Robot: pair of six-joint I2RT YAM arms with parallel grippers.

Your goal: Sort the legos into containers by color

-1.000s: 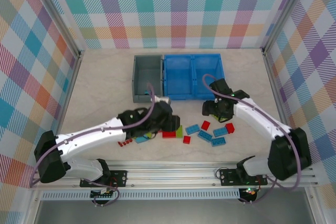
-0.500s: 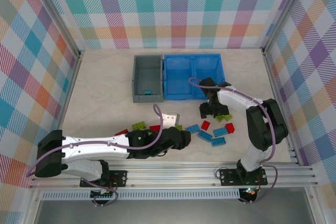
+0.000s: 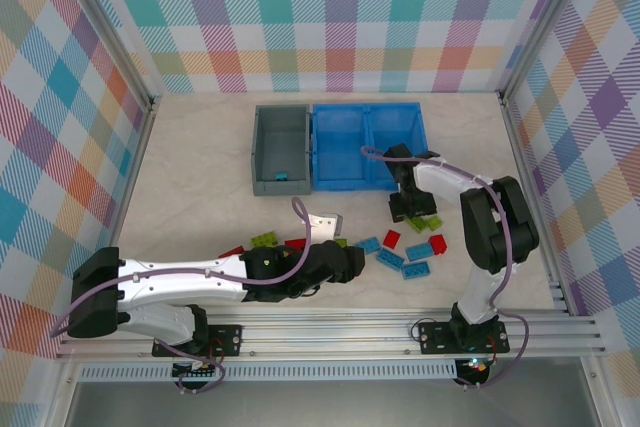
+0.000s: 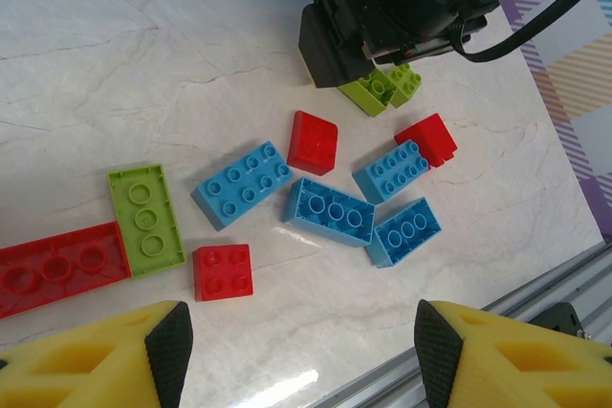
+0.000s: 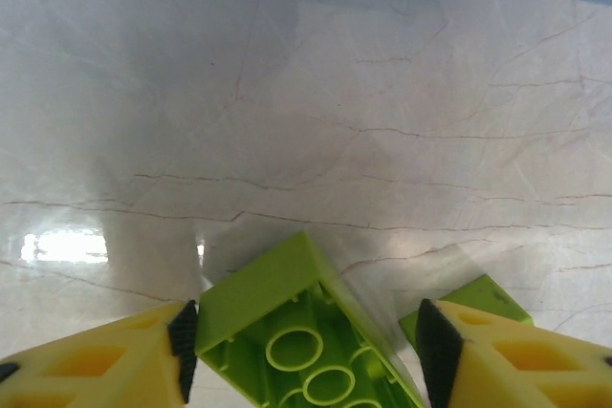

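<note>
Right end effector (image 5: 306,333) lower: two legos (image 4: 371,93)

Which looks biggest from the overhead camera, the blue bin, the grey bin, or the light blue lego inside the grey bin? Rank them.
1. the blue bin, clearly widest, two compartments.
2. the grey bin, similar front to back but narrower.
3. the light blue lego, tiny inside it.
</note>
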